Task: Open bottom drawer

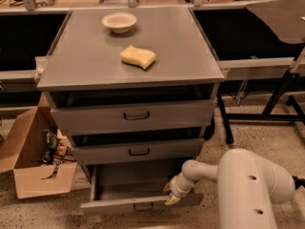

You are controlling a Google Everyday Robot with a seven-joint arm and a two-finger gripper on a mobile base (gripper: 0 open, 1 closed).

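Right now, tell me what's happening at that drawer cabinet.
The robot's gripper is down at the front edge of the bottom drawer, right of its handle. That drawer stands well open, jutting past the two above. A bowl and a yellow sponge sit on the cabinet top; a cardboard box stands beside it.

No writing, label, brand or number can be read here. The packets [55,149] in the cardboard box [43,185] beside the cabinet [95,120] carry print — too small to make out. The claw [170,193] sits low down, at the right end of the front panel of the bottom drawer [138,205].
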